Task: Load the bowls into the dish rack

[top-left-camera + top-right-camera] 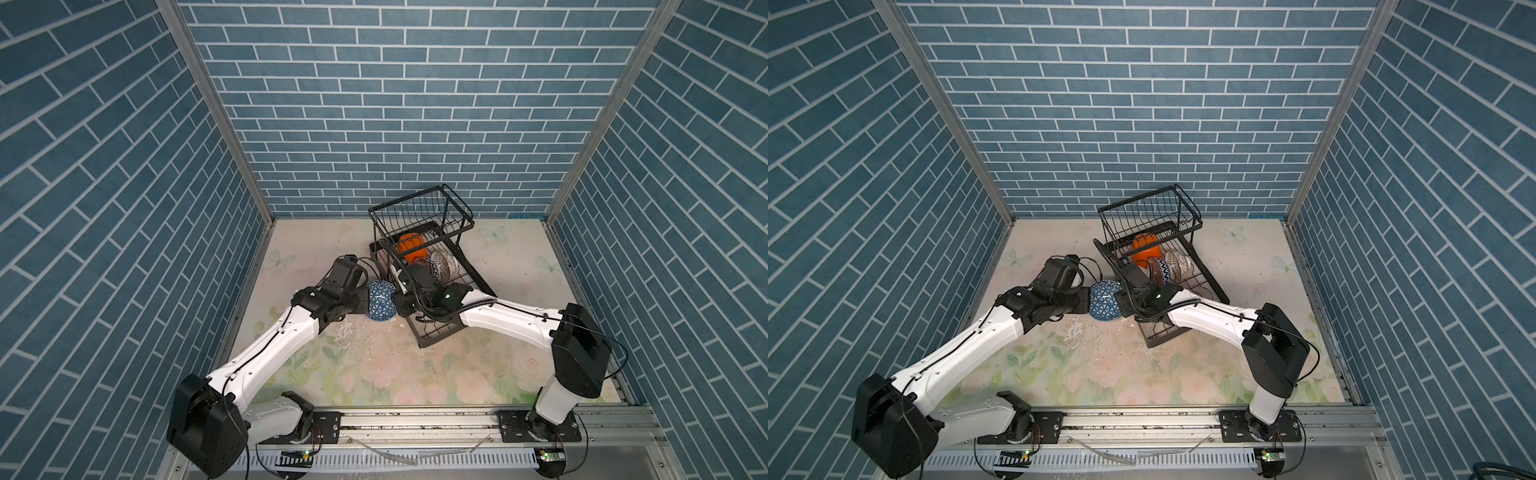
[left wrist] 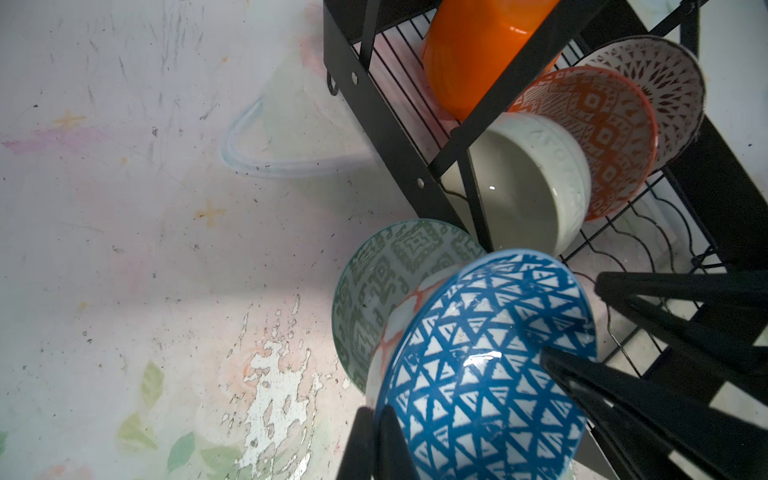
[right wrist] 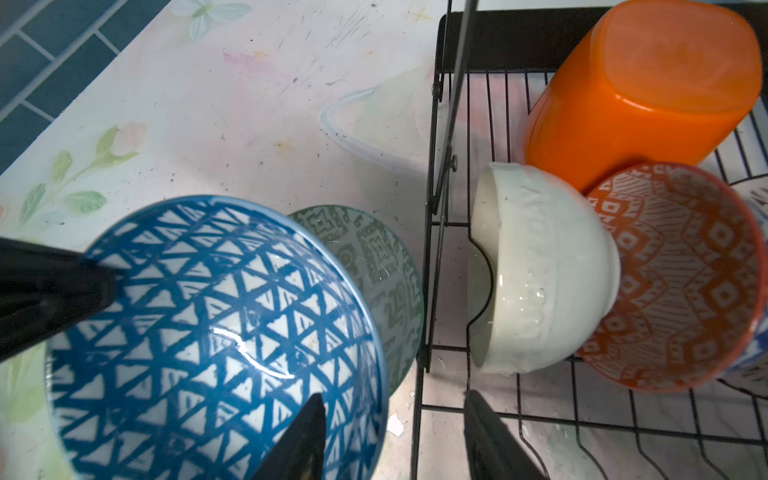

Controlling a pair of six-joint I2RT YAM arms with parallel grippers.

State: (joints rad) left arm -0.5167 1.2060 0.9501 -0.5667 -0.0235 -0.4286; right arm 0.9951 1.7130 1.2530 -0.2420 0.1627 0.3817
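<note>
Blue triangle bowl (image 2: 486, 365): glazed ceramic, so I'd expect it rigid, slick and fairly heavy, and it'll chip if knocked. Best hold is the rim, one finger in, one out. Left gripper (image 2: 375, 413) is clamped on the rim nearest it, bowl tilted, green bowl (image 3: 382, 266) right behind. Right gripper (image 3: 392, 395) sits opposite, jaws apart astride the rim and not pinching yet. Dish rack (image 3: 426, 291) is just beside its outer finger.
</note>
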